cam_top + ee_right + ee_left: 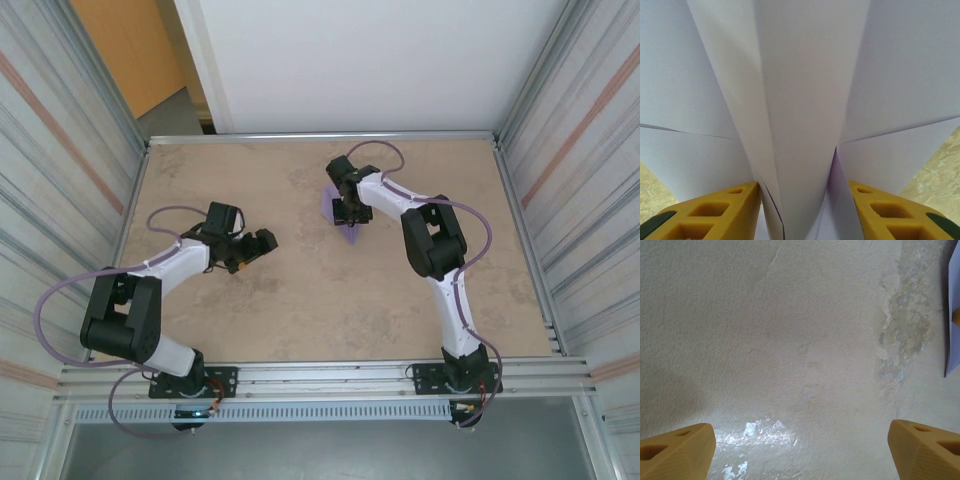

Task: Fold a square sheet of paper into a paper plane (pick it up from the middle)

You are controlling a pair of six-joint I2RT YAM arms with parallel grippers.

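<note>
Left hand [256,250] hangs wide open over bare bench [300,305], holding nothing; right of centre the paper plane [349,236] lies folded, ridge between the right hand's [801,200] fingers [720,212], pinched or slack I cannot tell; seemingly only release remains.

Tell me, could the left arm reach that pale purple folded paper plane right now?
Probably yes. The left gripper is open, and plain tabletop lies between it and the pale purple folded paper plane. The right gripper straddles its ridge, though, so space there is tight.
</note>
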